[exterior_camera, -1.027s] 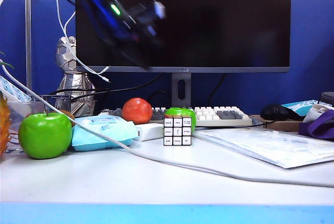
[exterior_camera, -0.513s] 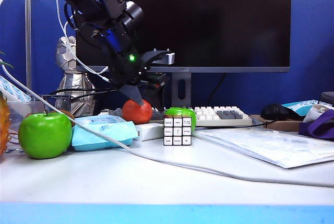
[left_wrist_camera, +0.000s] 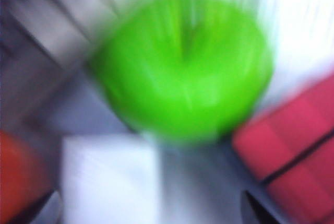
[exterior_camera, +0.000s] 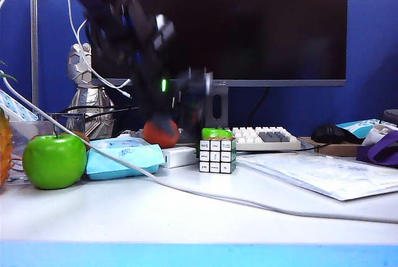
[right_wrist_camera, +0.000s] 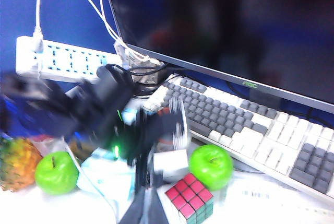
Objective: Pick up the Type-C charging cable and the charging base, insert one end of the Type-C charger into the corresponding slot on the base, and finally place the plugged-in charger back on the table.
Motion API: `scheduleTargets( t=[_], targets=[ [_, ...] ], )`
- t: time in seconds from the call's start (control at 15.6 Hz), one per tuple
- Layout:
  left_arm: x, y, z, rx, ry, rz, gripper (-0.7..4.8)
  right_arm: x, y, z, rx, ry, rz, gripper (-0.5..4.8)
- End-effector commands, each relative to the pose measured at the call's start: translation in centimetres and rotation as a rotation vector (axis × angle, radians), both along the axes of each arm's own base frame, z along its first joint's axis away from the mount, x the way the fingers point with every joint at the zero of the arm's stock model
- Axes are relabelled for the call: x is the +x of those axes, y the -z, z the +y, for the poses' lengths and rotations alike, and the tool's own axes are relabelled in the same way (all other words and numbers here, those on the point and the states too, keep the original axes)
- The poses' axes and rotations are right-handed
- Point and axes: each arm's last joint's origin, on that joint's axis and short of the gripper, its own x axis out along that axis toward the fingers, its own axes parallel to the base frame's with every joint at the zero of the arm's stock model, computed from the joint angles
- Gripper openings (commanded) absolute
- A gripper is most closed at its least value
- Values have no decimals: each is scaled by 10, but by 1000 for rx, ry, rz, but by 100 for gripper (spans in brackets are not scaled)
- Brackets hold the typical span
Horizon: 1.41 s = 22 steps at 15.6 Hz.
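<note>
Exterior view: the left arm is a dark smear coming down from the upper left, and its left gripper (exterior_camera: 186, 102) is too blurred to show the jaws. The left wrist view is just as smeared: a green apple (left_wrist_camera: 185, 70) fills the middle, a white block that looks like the base (left_wrist_camera: 109, 179) lies just beside it, and red cube faces (left_wrist_camera: 292, 130) sit at the far side. Two dark fingertips (left_wrist_camera: 258, 208) show at the picture's corners, well apart, so the left gripper stands open and holds nothing.

From the front, the base (exterior_camera: 179, 156) lies on the table (exterior_camera: 186, 217) just under the left gripper, between the blue wipes pack (exterior_camera: 121, 157) and the cube (exterior_camera: 217, 155). Its slot cannot be made out. A red ball (exterior_camera: 160, 132) is half hidden behind the arm. The thin cable cannot be picked out with certainty. A thicker cord (exterior_camera: 249, 203) runs across the desk.

The right gripper shows at the bottom of the right wrist view; it is closed. Behind stand a monitor (exterior_camera: 261, 24), a keyboard (exterior_camera: 264, 137) and blue partition walls (exterior_camera: 367, 61).
</note>
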Motion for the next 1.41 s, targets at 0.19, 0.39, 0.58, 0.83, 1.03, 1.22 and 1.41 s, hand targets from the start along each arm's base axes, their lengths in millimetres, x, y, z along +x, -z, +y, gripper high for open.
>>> scheduleTargets(
  t=[0.19,0.39,0.58,0.83,1.03,1.22,1.41],
  targets=[
    [-4,6,2,38,-5,54,394,-1,-4,0,0,0,-33,-1],
    [-2,5,1,28,-7,38,263,-1,-4,0,0,-1,-33,-1],
    [-2,5,1,24,-10,39,118,-1,-4,0,0,-3,-30,-1],
    [-9,-21,4,5,-2,10,10,-1,-4,0,-1,-3,-30,-1],
    [-29,-75,14,-26,0,-44,-5,-1,-4,0,-1,-3,-30,-1],
    [-65,-109,33,41,1,95,-5,-1,-4,0,0,-3,-30,-1],
    [-97,-104,43,48,95,434,-5,-1,-4,0,0,-3,-30,-1]
  ],
)
